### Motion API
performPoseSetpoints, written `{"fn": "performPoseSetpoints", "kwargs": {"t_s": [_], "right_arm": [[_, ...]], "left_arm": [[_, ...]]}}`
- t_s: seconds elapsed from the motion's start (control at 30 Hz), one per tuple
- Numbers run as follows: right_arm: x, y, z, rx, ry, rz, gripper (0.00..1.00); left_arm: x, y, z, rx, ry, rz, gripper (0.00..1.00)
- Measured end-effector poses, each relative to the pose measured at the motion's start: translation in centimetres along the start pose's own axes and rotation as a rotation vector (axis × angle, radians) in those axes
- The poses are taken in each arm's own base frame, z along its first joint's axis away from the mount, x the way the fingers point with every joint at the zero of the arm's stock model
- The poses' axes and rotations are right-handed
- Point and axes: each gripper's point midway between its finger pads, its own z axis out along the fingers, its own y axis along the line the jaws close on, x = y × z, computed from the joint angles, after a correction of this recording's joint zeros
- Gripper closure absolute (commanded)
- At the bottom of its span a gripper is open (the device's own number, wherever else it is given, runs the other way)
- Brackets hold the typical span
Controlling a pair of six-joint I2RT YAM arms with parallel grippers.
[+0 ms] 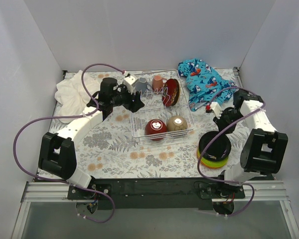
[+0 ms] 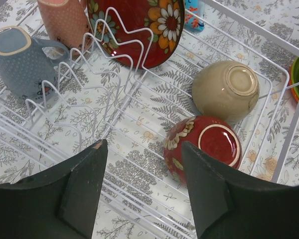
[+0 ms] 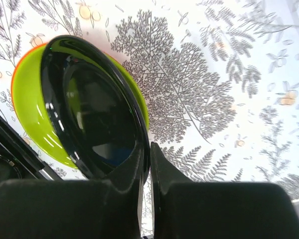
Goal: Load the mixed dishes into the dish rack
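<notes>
The pale wire dish rack (image 1: 188,110) stands mid-table. In it are a grey mug (image 1: 141,84), a pink mug (image 1: 158,82), a red flowered plate (image 1: 171,92) standing in the prongs, and a red bowl (image 1: 155,127) and a beige bowl (image 1: 177,123), both upside down. My left gripper (image 1: 135,101) is open and empty above the rack's left side (image 2: 114,84), with the red bowl (image 2: 204,149) by its right finger. My right gripper (image 1: 220,130) is shut on the rim of a dark plate (image 3: 94,109). The plate is tilted up off the lime plate (image 3: 30,104), which lies on an orange plate (image 3: 15,74).
A blue shark-print cloth (image 1: 202,79) lies at the back right beside the rack. A white towel (image 1: 74,92) lies at the back left. White walls close in the table on three sides. The plate stack (image 1: 213,160) sits near the front right edge.
</notes>
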Motion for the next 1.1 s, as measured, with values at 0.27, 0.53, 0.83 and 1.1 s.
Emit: {"fn": "performPoseSetpoints", "kwargs": {"t_s": [0.27,0.53,0.83,1.1], "right_arm": [[-6.4,-0.2,-7.4,0.206,-0.236,-0.115,0.99],[-14.1,2.4,-12.3,0.217,-0.463,-0.218,0.99],[-21.4,6.5,-11.4,0.138,-0.572,-0.299,0.99],[-24.0,7.6,-10.2,0.11,-0.588,-0.29,0.99]], "left_arm": [[-0.7,-2.5,0.0,0.127,-0.056,-0.051,0.39],[-1.9,-6.7,0.8,0.268,-0.109,-0.073,0.38],[-3.5,-10.0,4.8,0.378,-0.126,-0.16,0.39],[-4.0,-12.5,5.2,0.427,-0.13,-0.164,0.39]]}}
